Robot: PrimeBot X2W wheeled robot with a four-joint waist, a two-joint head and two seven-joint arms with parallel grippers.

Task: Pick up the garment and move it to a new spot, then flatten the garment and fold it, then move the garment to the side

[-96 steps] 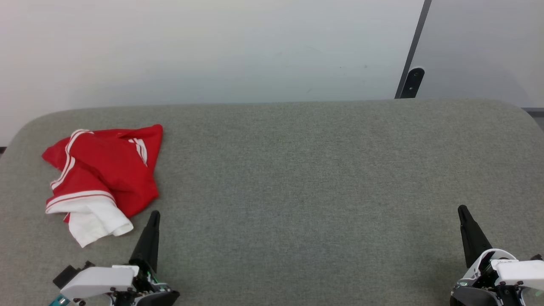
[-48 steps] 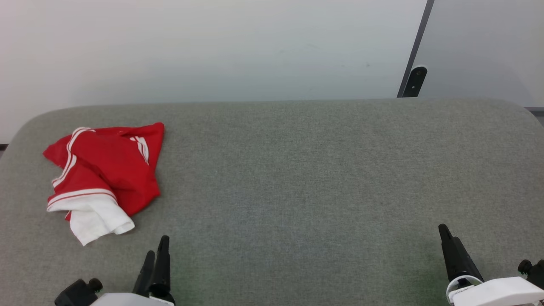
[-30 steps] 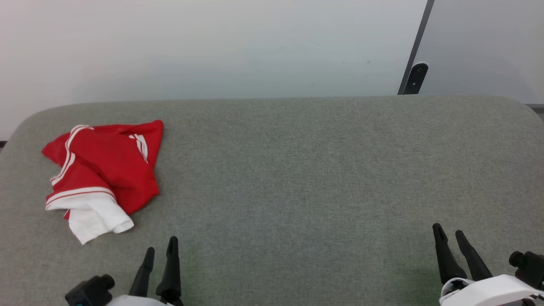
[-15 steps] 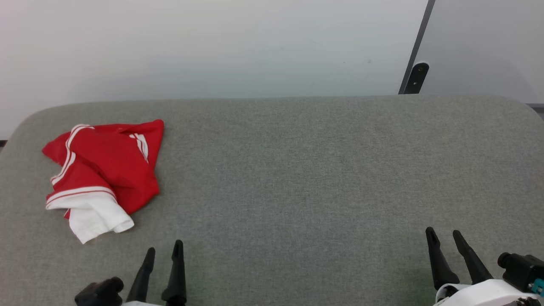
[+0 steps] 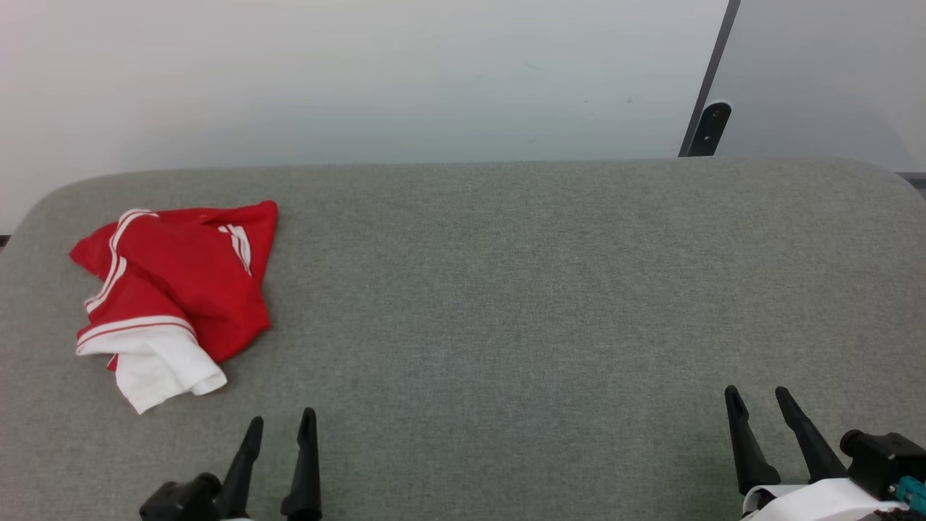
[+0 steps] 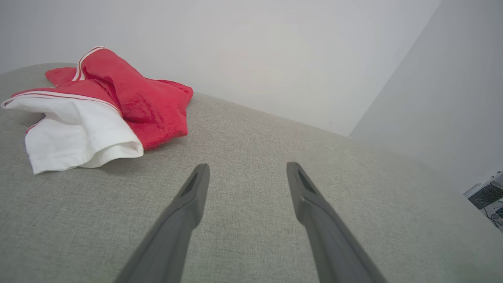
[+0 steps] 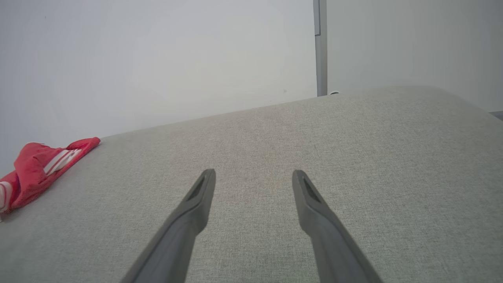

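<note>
Garment (image 5: pixel 181 275): a red shirt with white stripe trim is lying crumpled on the far left of the grey table (image 5: pixel 506 289), with a white sleeve (image 5: pixel 163 369) spilling toward the near edge
Left gripper (image 5: pixel 282 417): is showing at the near edge, just right of the white sleeve and apart from it; its two dark fingers (image 6: pixel 188 200) are standing spread, with bare table between them, and gripping nothing
Right gripper (image 5: pixel 757 392): is showing at the near right, well apart from the garment; its fingers (image 7: pixel 314 208) are standing spread too, holding nothing
Background: a pale wall (image 5: pixel 362 72) is rising behind the table, with a dark upright strip (image 5: pixel 712 72) at the right
</note>
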